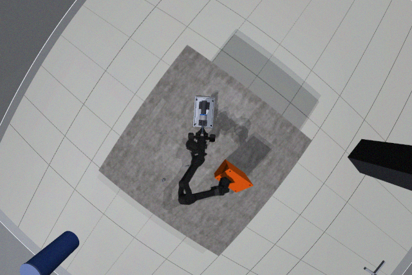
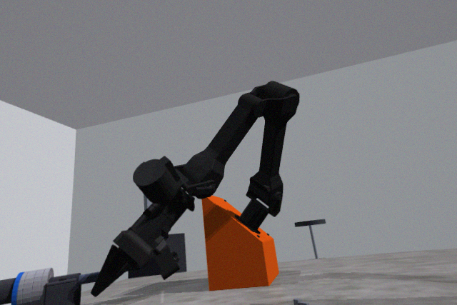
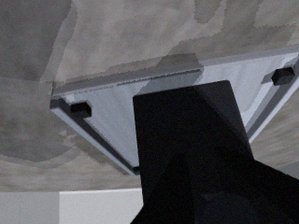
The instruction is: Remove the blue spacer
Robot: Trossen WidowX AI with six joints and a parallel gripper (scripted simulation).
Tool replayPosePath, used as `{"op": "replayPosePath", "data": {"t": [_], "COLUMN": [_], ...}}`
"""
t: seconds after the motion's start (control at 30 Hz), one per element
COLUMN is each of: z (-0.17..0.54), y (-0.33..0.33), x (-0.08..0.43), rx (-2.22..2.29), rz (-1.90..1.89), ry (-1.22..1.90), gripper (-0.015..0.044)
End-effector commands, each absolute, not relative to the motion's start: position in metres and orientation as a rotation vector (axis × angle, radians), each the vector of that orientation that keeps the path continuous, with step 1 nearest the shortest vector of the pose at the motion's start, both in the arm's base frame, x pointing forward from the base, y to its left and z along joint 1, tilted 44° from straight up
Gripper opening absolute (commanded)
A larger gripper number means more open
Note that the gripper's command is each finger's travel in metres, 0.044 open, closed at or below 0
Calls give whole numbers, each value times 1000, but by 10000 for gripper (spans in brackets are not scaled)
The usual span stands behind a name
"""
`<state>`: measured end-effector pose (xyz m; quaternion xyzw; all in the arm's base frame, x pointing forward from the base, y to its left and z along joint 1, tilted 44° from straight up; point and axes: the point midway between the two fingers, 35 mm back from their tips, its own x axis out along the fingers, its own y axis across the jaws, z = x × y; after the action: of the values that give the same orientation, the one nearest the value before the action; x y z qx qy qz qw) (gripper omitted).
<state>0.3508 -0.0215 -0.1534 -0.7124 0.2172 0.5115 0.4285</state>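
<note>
Light metal tray [image 1: 210, 119] carries dark housing block [image 1: 203, 104], with blue spacer beside it. Black gripper [image 1: 202, 131] is closed on the shaft [image 1: 202, 128] at the tray's near end. Arm base stands on orange pedestal [image 1: 240, 182], well apart from the tray.

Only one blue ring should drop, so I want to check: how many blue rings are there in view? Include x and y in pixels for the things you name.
1. The blue ring [image 2: 15, 289] sits between the dark housing [image 1: 203, 105] [image 2: 5, 291] and the pale rings [image 1: 203, 118] [image 2: 36, 283]. Others may be hidden.
</note>
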Motion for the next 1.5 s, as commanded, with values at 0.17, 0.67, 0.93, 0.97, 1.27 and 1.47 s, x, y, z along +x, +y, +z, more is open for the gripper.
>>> {"op": "replayPosePath", "data": {"t": [0.17,0.67,0.93,0.97,1.27,1.47], "z": [-153,-152,-152,-152,-151,-151], "y": [-21,-20,-20,-20,-20,-19], "x": [349,348,348,347,347,347], "rx": [-1776,-1775,-1775,-1775,-1775,-1775], "rz": [1277,1277,1277,1277,1277,1277], "ry": [548,548,548,548,548,548], "gripper": [0,0,0,0,0,0]}}
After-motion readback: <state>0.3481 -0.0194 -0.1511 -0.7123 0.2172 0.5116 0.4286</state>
